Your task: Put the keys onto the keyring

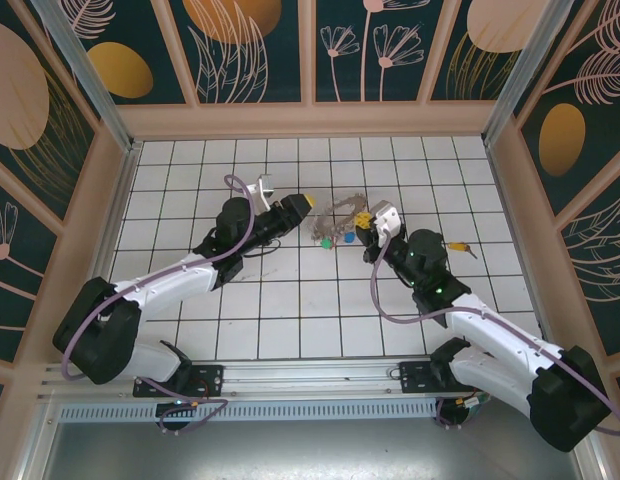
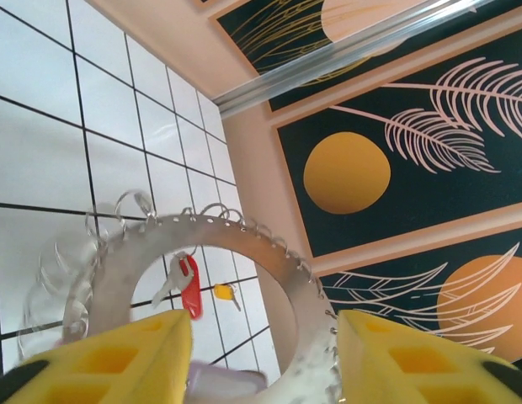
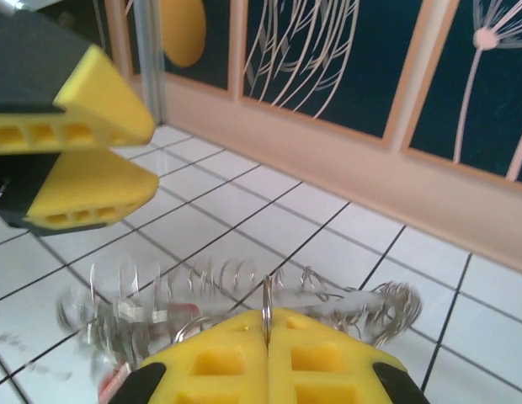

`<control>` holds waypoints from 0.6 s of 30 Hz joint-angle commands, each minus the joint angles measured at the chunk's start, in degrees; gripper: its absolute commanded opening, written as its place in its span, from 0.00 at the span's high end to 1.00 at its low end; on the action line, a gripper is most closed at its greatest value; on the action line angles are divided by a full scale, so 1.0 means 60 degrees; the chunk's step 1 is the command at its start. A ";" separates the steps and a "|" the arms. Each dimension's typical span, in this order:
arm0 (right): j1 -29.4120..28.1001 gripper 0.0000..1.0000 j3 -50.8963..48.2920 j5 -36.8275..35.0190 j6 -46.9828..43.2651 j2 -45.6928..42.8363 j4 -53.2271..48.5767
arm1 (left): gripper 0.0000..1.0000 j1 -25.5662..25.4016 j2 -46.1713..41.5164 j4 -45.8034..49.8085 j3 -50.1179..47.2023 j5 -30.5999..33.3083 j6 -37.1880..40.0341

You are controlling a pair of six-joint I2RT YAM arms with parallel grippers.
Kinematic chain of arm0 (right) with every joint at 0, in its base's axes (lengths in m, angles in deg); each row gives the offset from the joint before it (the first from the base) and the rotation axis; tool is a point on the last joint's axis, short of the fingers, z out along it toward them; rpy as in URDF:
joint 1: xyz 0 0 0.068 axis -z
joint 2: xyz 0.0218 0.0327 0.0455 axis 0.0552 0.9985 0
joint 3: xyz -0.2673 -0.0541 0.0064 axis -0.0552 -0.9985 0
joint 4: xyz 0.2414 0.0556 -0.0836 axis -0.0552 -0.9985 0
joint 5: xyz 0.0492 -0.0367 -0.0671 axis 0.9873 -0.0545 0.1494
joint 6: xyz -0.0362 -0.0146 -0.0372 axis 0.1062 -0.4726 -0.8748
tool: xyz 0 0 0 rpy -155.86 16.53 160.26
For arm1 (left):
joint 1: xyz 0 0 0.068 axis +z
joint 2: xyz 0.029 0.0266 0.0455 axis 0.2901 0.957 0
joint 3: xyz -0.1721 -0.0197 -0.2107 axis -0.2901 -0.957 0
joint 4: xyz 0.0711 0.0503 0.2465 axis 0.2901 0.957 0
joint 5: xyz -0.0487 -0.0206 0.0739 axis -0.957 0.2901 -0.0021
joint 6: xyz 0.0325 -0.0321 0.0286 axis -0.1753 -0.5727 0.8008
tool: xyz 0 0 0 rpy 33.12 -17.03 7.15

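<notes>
White floor tiles inside a teal-and-gold panelled enclosure carry everything. Nearest, at the lower edge of the right wrist view, the right gripper point(image 3: 267, 326) has its yellow pads pressed together on a thin wire loop at the near rim of the large flat silvery metal keyring point(image 2: 261, 248). The keyring sits at mid-frame in the overhead view, between the two grippers.

Beyond it, the left gripper point(image 2: 265, 337) has its pads spread clear of the band, not visibly clamping it.

The band is probably light, stiff and slippery, and its fringe of loops will likely swing and snag. A bare stretch of rim looks like the steadiest place to hold.

The left wrist view looks through the hoop at a silvery red-tagged key point(image 2: 189, 290). The overhead view adds a loose silvery yellow-tagged key point(image 1: 460, 245) at right.
</notes>
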 commanded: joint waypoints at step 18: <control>-0.0085 1.00 0.1248 0.0647 -0.3867 0.0701 -0.2842 | 0.42 0.0012 -0.0664 -0.0320 -0.0910 0.0572 0.2442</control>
